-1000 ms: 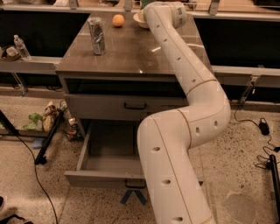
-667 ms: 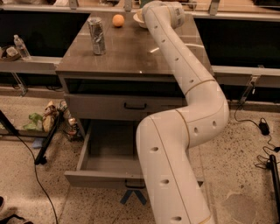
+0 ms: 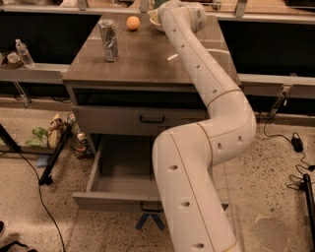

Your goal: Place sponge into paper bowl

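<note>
My white arm reaches over the wooden table [image 3: 147,64] to its far edge, where the wrist [image 3: 193,14] ends at the top of the camera view. The gripper lies beyond the wrist, hidden behind the arm and the frame's top edge. A sliver of the off-white paper bowl [image 3: 153,20] shows just left of the arm at the table's back. The sponge is hidden.
A silver drink can [image 3: 109,40] stands on the table's left part, with an orange fruit [image 3: 133,23] behind it. The bottom drawer [image 3: 123,174] is pulled open under the table. A water bottle [image 3: 23,52] stands on the left shelf. Cables and bags lie on the floor.
</note>
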Robot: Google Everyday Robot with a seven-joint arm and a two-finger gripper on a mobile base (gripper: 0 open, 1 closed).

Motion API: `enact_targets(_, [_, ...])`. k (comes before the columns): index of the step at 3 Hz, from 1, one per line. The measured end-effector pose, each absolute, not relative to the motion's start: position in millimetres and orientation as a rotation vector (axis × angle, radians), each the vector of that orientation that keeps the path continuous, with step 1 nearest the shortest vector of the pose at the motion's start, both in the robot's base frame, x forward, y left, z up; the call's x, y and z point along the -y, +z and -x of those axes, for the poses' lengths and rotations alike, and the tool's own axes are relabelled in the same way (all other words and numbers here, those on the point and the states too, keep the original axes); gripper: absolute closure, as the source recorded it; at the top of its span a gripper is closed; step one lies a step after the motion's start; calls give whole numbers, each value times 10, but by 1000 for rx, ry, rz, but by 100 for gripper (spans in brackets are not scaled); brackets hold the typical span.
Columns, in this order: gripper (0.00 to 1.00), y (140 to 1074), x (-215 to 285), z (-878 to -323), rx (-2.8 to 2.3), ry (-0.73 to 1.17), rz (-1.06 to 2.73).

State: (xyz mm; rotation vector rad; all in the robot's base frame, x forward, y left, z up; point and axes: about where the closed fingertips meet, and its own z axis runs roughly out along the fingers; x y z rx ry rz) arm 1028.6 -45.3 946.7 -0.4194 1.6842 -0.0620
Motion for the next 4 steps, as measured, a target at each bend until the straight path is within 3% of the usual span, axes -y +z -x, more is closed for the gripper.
enact_targets(1, [0, 9461, 402, -10286, -1679, -58, 434])
enact_targets(4, [0, 9506, 387, -10257, -1675, -40, 444])
